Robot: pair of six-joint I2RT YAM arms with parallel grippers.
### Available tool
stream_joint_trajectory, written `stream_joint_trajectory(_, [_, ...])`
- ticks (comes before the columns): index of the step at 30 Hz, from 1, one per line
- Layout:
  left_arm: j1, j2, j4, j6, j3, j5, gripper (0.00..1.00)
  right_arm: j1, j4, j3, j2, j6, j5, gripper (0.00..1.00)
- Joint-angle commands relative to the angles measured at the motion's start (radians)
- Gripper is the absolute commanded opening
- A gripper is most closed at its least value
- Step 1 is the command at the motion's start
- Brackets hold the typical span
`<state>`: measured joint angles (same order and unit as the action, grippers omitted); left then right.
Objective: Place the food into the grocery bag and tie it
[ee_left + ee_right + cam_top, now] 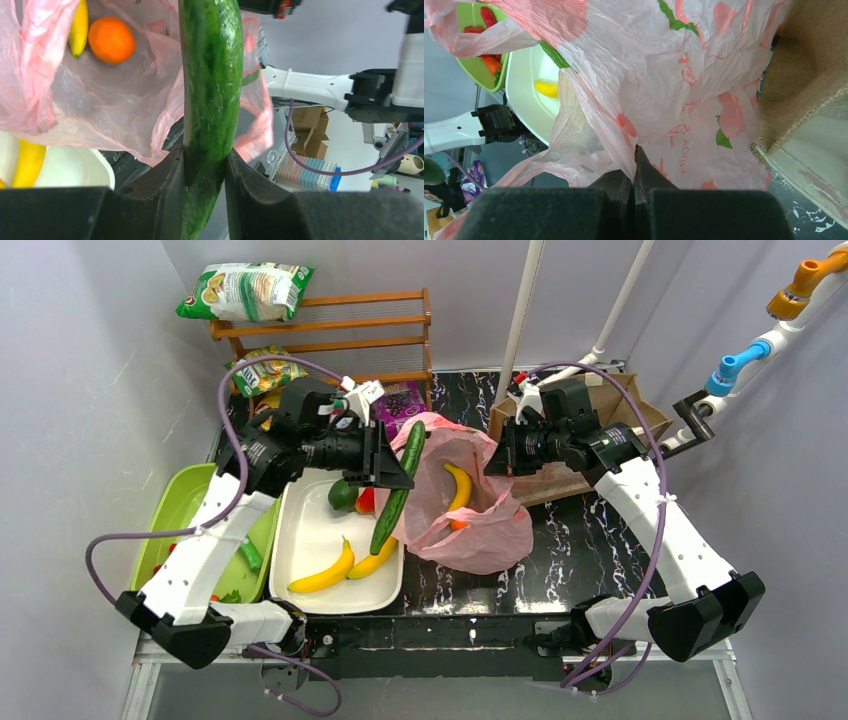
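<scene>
Between the left jaws sits a cucumber (210,90); right jaws pinch the pink bag (664,85).

The cucumber (210,90) runs past the top edge; from above, the bag (492,540) hides most of the orange (458,525)

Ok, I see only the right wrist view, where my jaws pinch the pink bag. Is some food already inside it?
Observer: Yes. The left wrist view shows an orange and a banana lying in the grocery bag.
Operator: And what does the other arm do?
Observer: The left jaws are shut on a long dark green cucumber, at the bag's rim and not in it.
Operator: What is not packed yet?
Observer: The top view shows two more bananas in the white tray.
</scene>
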<state>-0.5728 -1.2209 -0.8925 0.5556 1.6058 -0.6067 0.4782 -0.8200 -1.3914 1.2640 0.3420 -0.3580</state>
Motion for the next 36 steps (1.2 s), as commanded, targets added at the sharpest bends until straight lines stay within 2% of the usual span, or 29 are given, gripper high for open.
stream_joint_trajectory(1, [-0.016,-0.043,-0.062,-0.004,-0.029,-0.018,0.0,0.003,0.002,-0.037,-0.008,-0.004,0.004,0.01])
stream_joint_trajectory(5, [-0.018,-0.085,-0.079,-0.05,0.008,0.006,0.0,0.003,0.002,-0.035,-0.007,-0.01,-0.006,0.01])
stream_joint_trajectory(10, [-0.018,-0.22,-0.147,-0.092,0.114,0.029,0.0,0.004,0.007,-0.026,-0.004,-0.015,-0.01,0.01])
stream_joint_trajectory(18, [-0.018,-0.335,-0.094,-0.076,0.177,0.067,0.0,0.002,-0.001,-0.039,-0.009,-0.016,-0.007,0.01])
stream_joint_trajectory(23, [-0.018,-0.406,-0.064,-0.009,0.245,0.124,0.0,0.003,-0.004,-0.044,-0.008,-0.015,-0.01,0.01])
stream_joint_trajectory(27, [-0.019,-0.428,0.039,0.086,0.234,0.122,0.0,0.003,-0.005,-0.049,-0.004,-0.017,-0.012,0.01])
stream_joint_trajectory(30, [-0.019,-0.441,0.057,0.113,0.22,0.12,0.0,0.003,-0.007,-0.052,-0.001,-0.017,-0.01,0.01])
stream_joint_trajectory(34, [-0.019,-0.426,0.062,0.119,0.189,0.131,0.3,0.003,-0.005,-0.05,-0.001,-0.016,-0.01,0.01])
stream_joint_trajectory(36, [-0.019,-0.413,0.072,0.117,0.174,0.141,0.57,0.003,-0.006,-0.048,-0.002,-0.016,-0.01,0.01])
